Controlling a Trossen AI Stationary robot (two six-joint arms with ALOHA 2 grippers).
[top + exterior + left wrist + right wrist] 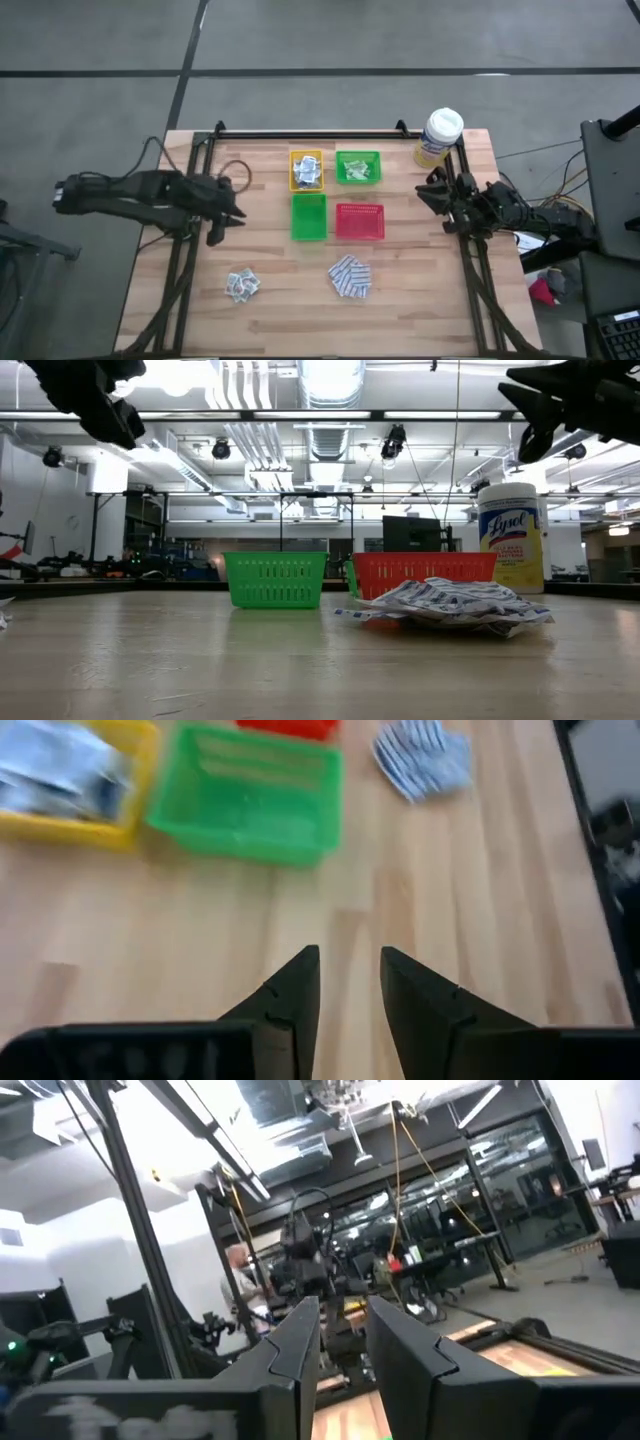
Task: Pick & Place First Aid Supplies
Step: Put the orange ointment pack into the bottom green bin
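Packets point(349, 277) lie on wooden table point(420, 300), ceiling-lit workshop behind.

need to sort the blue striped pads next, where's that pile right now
In the high view the blue-and-white pads lie in a loose pile on the bare table, just in front of the red tray, toward the right arm's side.

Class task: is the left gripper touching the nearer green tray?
Apart. The left wrist view shows bare wood between the left gripper and the green tray.
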